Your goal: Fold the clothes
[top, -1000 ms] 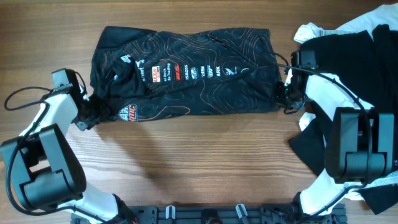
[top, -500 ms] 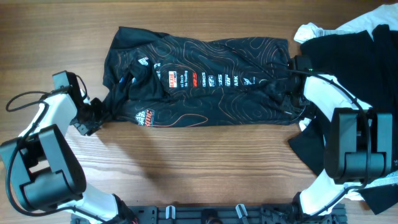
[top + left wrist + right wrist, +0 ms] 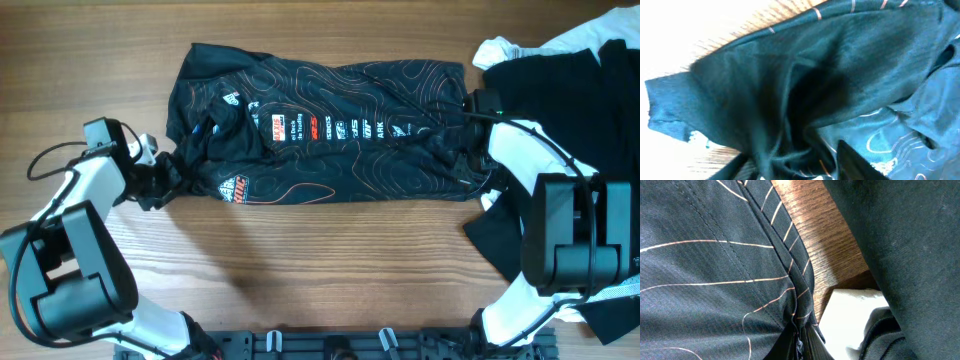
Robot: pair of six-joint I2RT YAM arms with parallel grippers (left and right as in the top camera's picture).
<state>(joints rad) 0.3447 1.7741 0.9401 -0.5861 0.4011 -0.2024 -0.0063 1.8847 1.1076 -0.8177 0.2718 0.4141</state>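
Note:
The black jersey (image 3: pixel 330 125) with thin orange-red wavy lines and small logos lies spread across the table's middle. My left gripper (image 3: pixel 160 180) is half open and closing at its bunched left edge; the left wrist view shows dark cloth (image 3: pixel 805 85) gathered between the fingers (image 3: pixel 805 162). My right gripper (image 3: pixel 470 150) is shut on the jersey's right hem, and the striped hem (image 3: pixel 790 255) runs into the pinched jaws (image 3: pixel 802 345).
A pile of black clothes (image 3: pixel 560 90) with a white garment (image 3: pixel 500 50) lies at the right, under and beside my right arm. Bare wood table (image 3: pixel 300 270) runs along the front. In the right wrist view, black cloth (image 3: pixel 910 240) and a white piece (image 3: pixel 850 315) lie close.
The jersey was pulled right and stretched flatter a second ago. Since half a second ago my left gripper has turned slightly at the left edge; the jersey and right arm stay put.

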